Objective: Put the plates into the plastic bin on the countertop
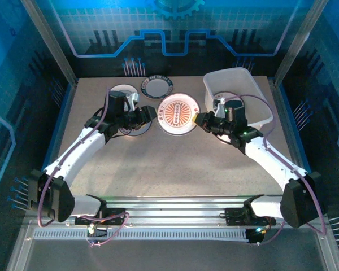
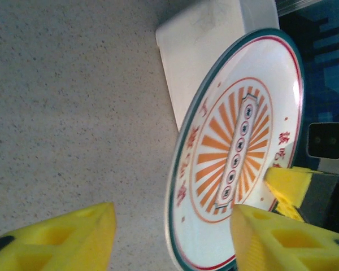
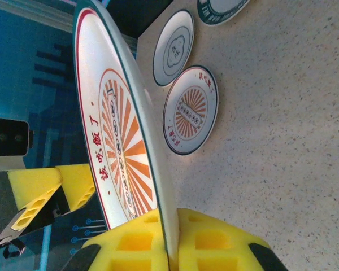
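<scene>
A sunburst plate [image 1: 179, 114] hangs between both grippers over the middle of the countertop [image 1: 175, 164]. My right gripper [image 1: 201, 120] is shut on its right rim; in the right wrist view the yellow pads [image 3: 226, 248] pinch the rim of this plate [image 3: 118, 130]. My left gripper [image 1: 150, 116] is open, its fingers [image 2: 56, 240] standing apart on either side of the plate's [image 2: 237, 141] left rim. The white plastic bin [image 1: 234, 84] stands at the back right, just behind the right gripper, and its wall [image 2: 203, 51] is behind the plate.
More plates lie at the back left: a green-rimmed one [image 1: 158, 86], a white one [image 1: 122, 92] partly under the left arm, and in the right wrist view a second sunburst plate [image 3: 190, 110] and a grey-motif plate [image 3: 173, 48]. Blue walls and metal rails frame the countertop.
</scene>
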Action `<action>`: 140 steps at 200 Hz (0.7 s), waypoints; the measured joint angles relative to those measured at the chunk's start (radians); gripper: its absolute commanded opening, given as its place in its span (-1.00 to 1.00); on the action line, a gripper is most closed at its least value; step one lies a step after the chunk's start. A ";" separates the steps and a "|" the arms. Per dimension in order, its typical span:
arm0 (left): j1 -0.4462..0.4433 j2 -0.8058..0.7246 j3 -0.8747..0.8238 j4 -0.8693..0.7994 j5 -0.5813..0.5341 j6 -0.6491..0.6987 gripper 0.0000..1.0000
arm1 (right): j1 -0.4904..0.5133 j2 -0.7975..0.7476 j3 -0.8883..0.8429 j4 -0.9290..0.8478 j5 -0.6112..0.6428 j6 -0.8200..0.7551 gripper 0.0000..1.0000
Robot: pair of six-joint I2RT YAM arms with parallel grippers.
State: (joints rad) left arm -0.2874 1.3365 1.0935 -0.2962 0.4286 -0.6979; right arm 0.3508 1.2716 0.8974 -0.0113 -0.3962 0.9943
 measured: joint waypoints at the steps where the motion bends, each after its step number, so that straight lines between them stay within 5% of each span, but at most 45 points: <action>1: 0.000 -0.001 0.000 0.000 -0.003 -0.003 0.33 | -0.001 -0.002 0.000 -0.001 0.001 0.000 -1.00; 70: 0.003 -0.043 0.043 -0.060 -0.090 0.026 0.81 | -0.070 -0.051 0.000 -0.034 0.022 -0.004 -1.00; 140: 0.024 -0.057 0.045 -0.092 -0.127 0.044 0.84 | -0.205 -0.053 0.122 -0.118 0.035 -0.026 -1.00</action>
State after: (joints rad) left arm -0.2638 1.2797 1.1381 -0.3878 0.3019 -0.6537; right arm 0.1455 1.2190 1.0199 -0.1295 -0.3614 0.9680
